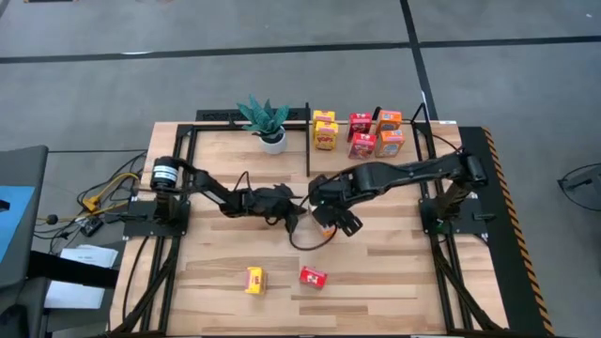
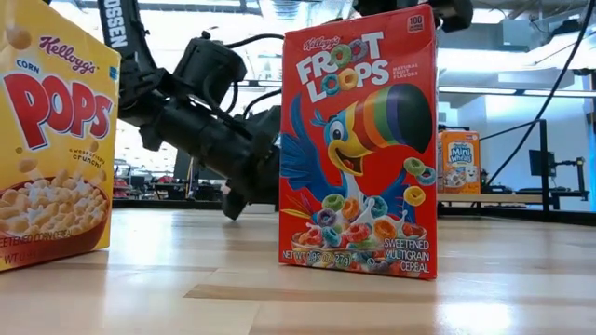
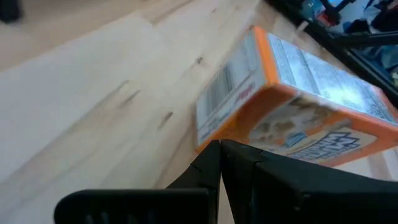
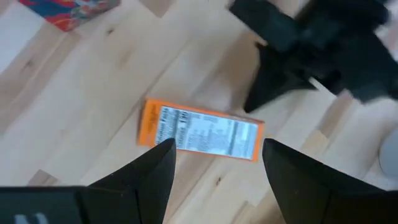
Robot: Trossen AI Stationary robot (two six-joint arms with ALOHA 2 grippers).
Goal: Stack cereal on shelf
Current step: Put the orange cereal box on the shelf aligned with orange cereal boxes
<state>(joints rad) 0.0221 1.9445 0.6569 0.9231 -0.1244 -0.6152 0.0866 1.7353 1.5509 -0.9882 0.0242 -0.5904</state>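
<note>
An orange cereal box [image 4: 199,134] lies on its long narrow side at mid-table; it also shows in the left wrist view [image 3: 292,106] and in the high view [image 1: 325,229]. My right gripper [image 4: 219,147] hovers open above it, one finger on either side of the box, touching nothing. My left gripper [image 3: 220,144] is shut, its tip at one end of the box [image 4: 255,118]. Several boxes stand on the shelf [image 1: 308,150] at the far edge. A yellow box [image 1: 254,280] and a red box [image 1: 313,277] stand on their bottoms near the front. My left gripper has its shut fingertips [image 4: 252,107] low, right at the end corner of the orange box [image 4: 256,123], coming from the table's left. I cannot tell whether they touch it. The box lies on its long narrow side.
A potted green plant [image 1: 266,120] stands at the far edge, left of the shelf's black post. The stacked boxes [image 1: 362,133] fill the shelf's right part. In the low view the red box [image 2: 358,140] and the yellow box [image 2: 51,130] stand close to the camera. A cable loops above the table [image 1: 310,242].
</note>
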